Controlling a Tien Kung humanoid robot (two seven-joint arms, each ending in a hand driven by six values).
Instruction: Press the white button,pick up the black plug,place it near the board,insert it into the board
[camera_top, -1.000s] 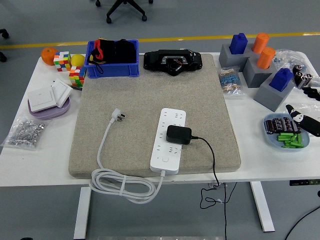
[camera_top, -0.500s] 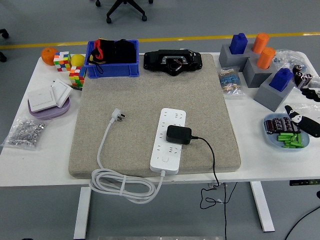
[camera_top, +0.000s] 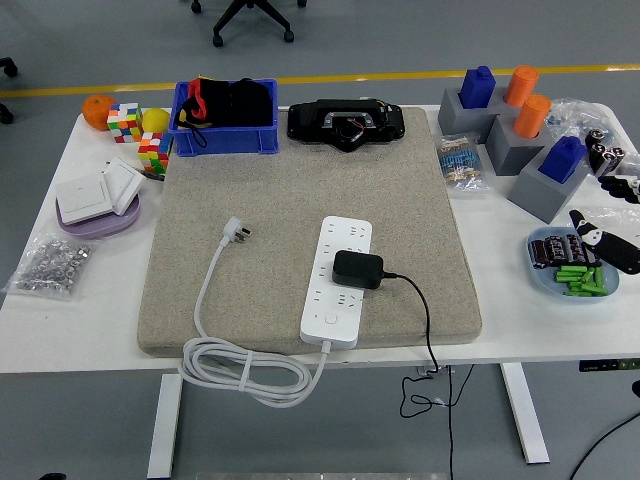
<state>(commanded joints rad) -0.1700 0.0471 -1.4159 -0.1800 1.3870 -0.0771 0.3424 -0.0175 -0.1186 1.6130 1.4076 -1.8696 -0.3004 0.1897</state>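
One white power strip (camera_top: 337, 283) lies lengthwise on a beige felt mat (camera_top: 300, 190) that covers the middle of a white table (camera_top: 80, 330). A black plug (camera_top: 357, 269) sits on top of the strip, about halfway along it, and its black cord (camera_top: 425, 320) runs right, then drops over the table's near edge. The strip's white button (camera_top: 331, 322) is at its near end. The strip's own white cable (camera_top: 240, 372) loops off the table's near edge and comes back up the mat to a white wall plug (camera_top: 237, 232) left of the strip. Only my right robot hand is in view, at the right edge, and its fingers stand apart. At the mat's far edge are a blue bin (camera_top: 225, 118) and a black device (camera_top: 346, 123). Grey blocks (camera_top: 520, 140) holding blue and orange pegs stand at the far right.
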